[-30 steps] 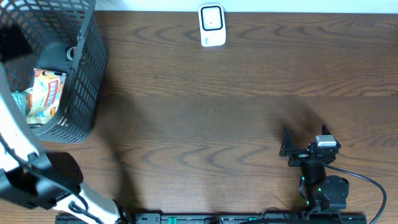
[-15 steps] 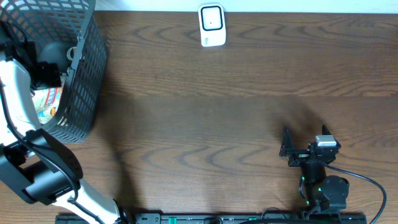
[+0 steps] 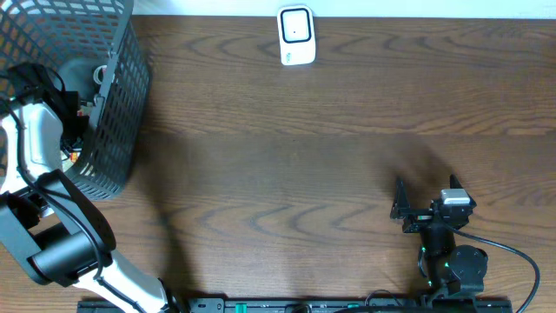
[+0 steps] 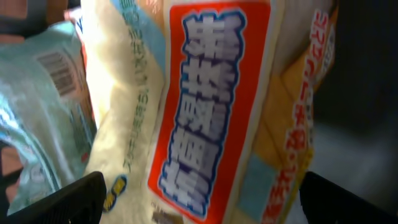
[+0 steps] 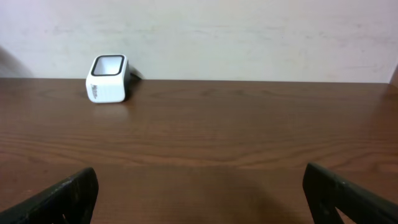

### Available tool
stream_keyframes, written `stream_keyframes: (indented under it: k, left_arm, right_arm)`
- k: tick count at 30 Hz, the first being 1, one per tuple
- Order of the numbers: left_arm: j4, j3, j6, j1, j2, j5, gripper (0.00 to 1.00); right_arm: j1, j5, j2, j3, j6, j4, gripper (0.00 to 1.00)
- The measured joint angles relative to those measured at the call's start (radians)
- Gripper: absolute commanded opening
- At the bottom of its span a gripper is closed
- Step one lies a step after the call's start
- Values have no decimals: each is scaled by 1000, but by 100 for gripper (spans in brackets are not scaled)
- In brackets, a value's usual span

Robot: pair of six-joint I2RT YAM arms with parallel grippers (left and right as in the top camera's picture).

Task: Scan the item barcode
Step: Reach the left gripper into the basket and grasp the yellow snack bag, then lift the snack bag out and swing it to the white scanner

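In the last second the left arm (image 3: 35, 143) has swung into the basket (image 3: 117, 104) at the table's (image 3: 304, 156) far left corner. Its left fingers (image 4: 62, 202) now straddle the snack packet (image 4: 211, 106), wide open and gripping nothing, so a pickup looks next. The right fingers (image 5: 56, 199) gape empty near the front edge.

A dark brown wood-grain desk (image 3: 304, 148) carries two things. A dark mesh basket (image 3: 117, 104) stands at its far left corner (part of it runs past the frame edge). A small white scanner (image 3: 295, 36) sits upright at the middle of the far edge, well apart from the basket.
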Motion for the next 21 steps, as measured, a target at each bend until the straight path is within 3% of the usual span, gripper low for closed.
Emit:
stream_keyframes:
  k: [3,6,11,15,21]
  left_arm:
    - [20,-5,10,0,0,0,98]
    - [40,-5,10,0,9,0,84]
    - [48,-5,15,0,54,-5,39]
    - [60,-4,24,1,58,-23,8]
    - [57,2,-19,0,19,-23,8]
  right_arm:
    - [0,0,0,0,0,0,99]
    - [0,0,0,0,0,0,99]
    - [0,0,0,0,0,0,99]
    - [0,0,0,0,0,0,99]
    - [0,0,0,0,0,0,99]
